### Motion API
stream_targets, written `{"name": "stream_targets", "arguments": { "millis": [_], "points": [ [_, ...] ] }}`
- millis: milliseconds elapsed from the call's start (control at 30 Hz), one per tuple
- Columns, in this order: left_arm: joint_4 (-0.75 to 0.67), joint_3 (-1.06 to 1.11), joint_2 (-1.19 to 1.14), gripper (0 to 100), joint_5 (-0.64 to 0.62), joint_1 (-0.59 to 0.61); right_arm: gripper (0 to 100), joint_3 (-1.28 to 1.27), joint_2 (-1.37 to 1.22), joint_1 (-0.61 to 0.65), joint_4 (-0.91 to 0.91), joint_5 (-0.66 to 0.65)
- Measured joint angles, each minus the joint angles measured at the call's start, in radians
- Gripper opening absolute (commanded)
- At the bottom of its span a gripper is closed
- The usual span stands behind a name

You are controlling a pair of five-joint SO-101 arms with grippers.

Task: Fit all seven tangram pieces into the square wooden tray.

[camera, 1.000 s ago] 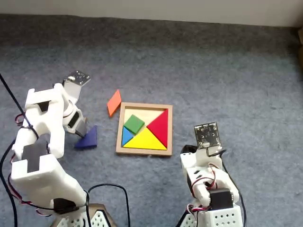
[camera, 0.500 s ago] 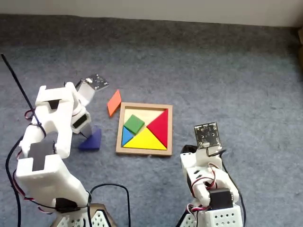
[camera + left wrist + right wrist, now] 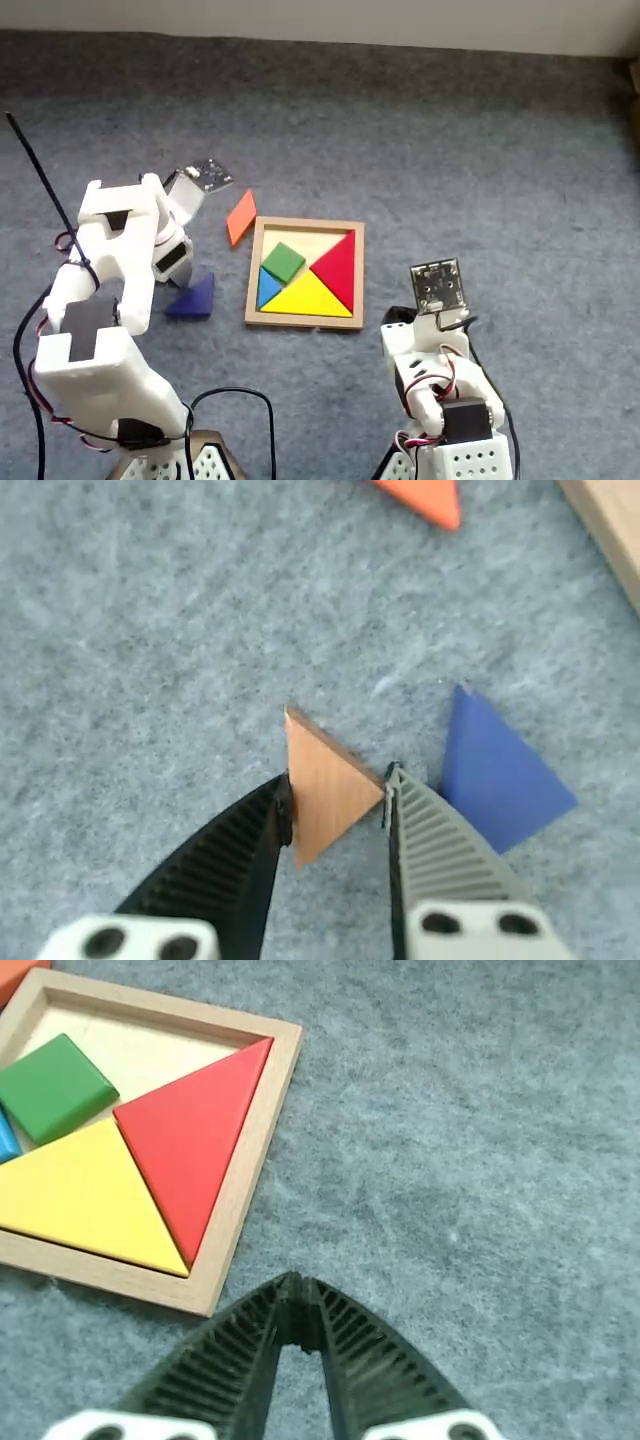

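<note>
- The left claw (image 3: 338, 785) pinches the tan triangle (image 3: 322, 780) flat between its two fingers, at about 9 o'clock from the tray (image 3: 358, 275). I judge this is a grip taken to carry the piece over to the tray.
- Whether the piece is clear of the worktop (image 3: 480, 150) I cannot tell.
- The tan triangle's long edge lies along the dark finger and its square corner meets the pale finger. One sharp tip points away from the claw, so the long axis runs roughly in line with the fingers.
- The dark blue triangle (image 3: 192, 298) lies just beside the claw, apart from the held piece. The orange piece (image 3: 240, 216) lies at 10 o'clock, just outside the tray's corner. Both probably wait their turn.
- In the tray sit the green square (image 3: 283, 262), red triangle (image 3: 337, 268), yellow triangle (image 3: 300, 296) and light blue triangle (image 3: 266, 288). Bare wood shows along the 12 o'clock side.
- The right claw (image 3: 300, 1295) has its fingers pressed together on nothing, at 4 o'clock from the tray, likely parked out of the way.
</note>
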State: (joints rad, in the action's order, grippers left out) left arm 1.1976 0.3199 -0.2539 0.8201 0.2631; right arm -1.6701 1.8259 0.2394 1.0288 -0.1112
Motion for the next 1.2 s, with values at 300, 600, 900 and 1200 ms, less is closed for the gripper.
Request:
{"name": "stream_targets", "arguments": {
  "millis": [300, 600, 900, 1200],
  "points": [
    [0.256, -0.13, 0.1, 13, 0.0, -0.077, 0.5, 0.0, 0.0, 0.0, 0.0, 0.0],
    [0.272, -0.138, 0.158, 13, 0.0, -0.318, 0.5, 0.0, 0.0, 0.0, 0.0, 0.0],
    [0.055, -0.146, 0.144, 13, -0.124, -0.522, 0.5, 0.0, 0.0, -0.028, 0.0, 0.0],
    [0.046, -0.43, -0.153, 16, -0.124, -0.557, 0.5, 0.0, 0.0, -0.031, 0.0, 0.0]
  ]
}}
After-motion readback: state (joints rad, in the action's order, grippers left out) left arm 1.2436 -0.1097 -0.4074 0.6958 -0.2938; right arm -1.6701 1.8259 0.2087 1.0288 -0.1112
